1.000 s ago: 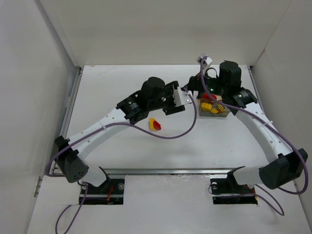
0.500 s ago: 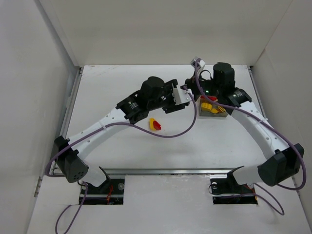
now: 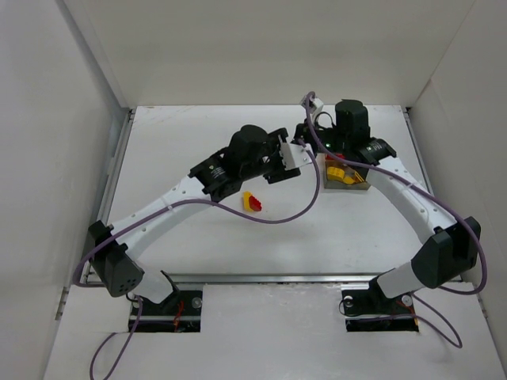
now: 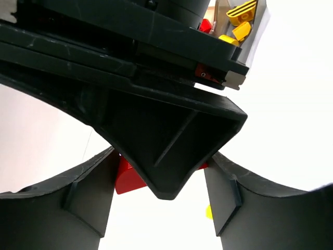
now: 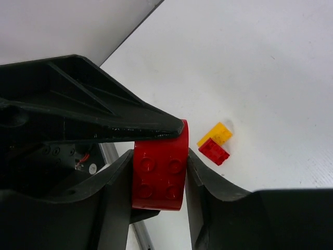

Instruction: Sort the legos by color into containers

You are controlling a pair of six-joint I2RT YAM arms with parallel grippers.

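- The white worktop (image 3: 198, 253) fills the top view, with pale walls (image 3: 47, 158) on three sides.
- The left arm (image 3: 170, 202) runs from the near left corner up to the middle of the worktop. The right arm (image 3: 416, 210) bends in from the near right corner. The two meet just left of the containers, above the worktop.
- The left end effector (image 4: 158, 172) has its fingers set wide. The red brick is narrower than the gap, so it is not clamped on that brick, though the other arm's black finger covers most of the gap.
- The right end effector (image 5: 158, 161) is clamped on the same red brick, with one finger pressed against each side. A left finger lies across the brick's upper edge, so the two end effectors cross.
- The containers (image 3: 363, 184), two adjoining translucent tubs, stand on the worktop right of centre, partly under the right arm and just beside the meeting fingers.
- Yellow bricks (image 4: 240, 9) lie in the beige-tinted tub. A small red piece (image 4: 206, 25) shows at that tub's edge, and I cannot tell which tub it lies in.
- A red-and-yellow clump (image 3: 252, 202) lies loose on the worktop, left of the containers and well apart from them, below the left forearm. Its yellow part touches its red part.
- The red brick (image 5: 158, 174), showing two-by-two studs, hangs in the air between both pairs of fingers, outside the containers.
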